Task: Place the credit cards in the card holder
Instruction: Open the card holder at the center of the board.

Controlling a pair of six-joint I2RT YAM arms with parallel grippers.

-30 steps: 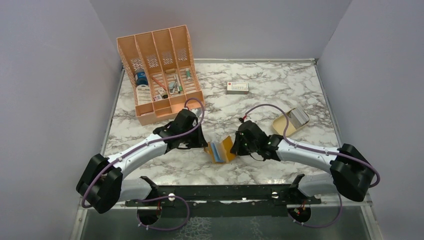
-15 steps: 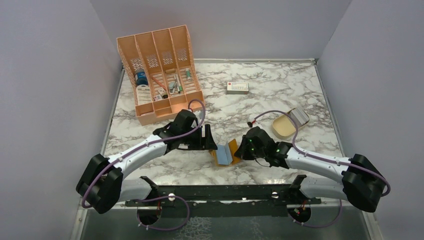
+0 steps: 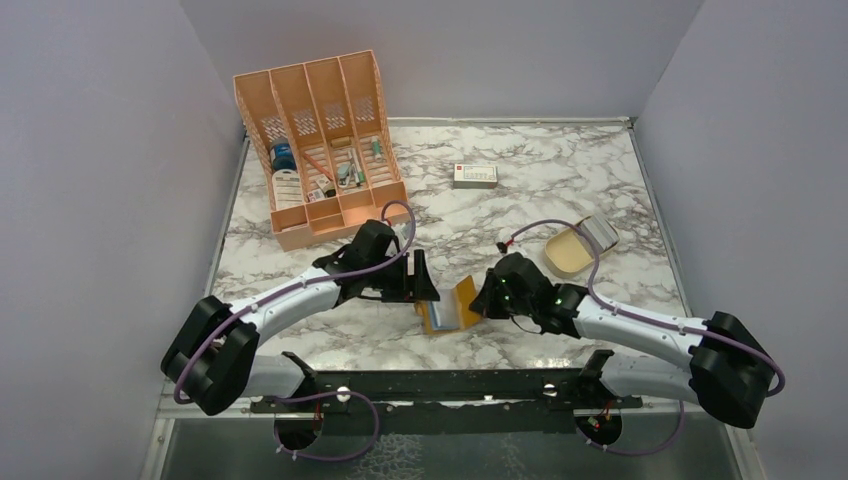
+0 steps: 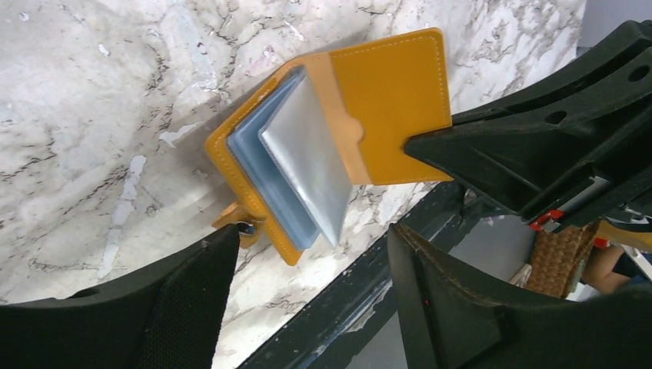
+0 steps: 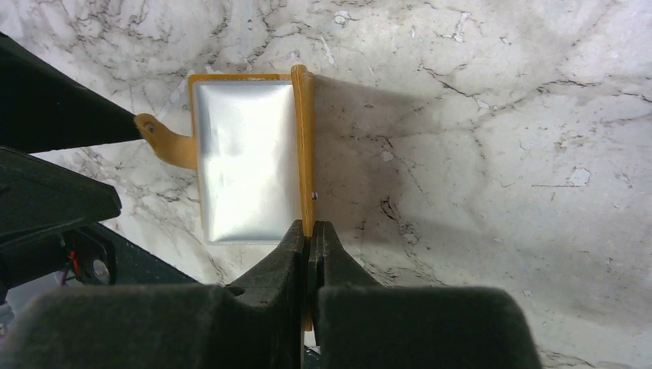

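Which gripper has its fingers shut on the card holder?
The right gripper, pinching the card holder's raised flap; the left gripper has open fingers.

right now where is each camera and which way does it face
top: fixed above and behind the robot, facing down at the table; left arm and right arm show.
left wrist: faces down through the open left gripper at the wallet and card.
right wrist: faces down past the right gripper, shut on the wallet's flap.
shared: both wrist views show wallet and card.
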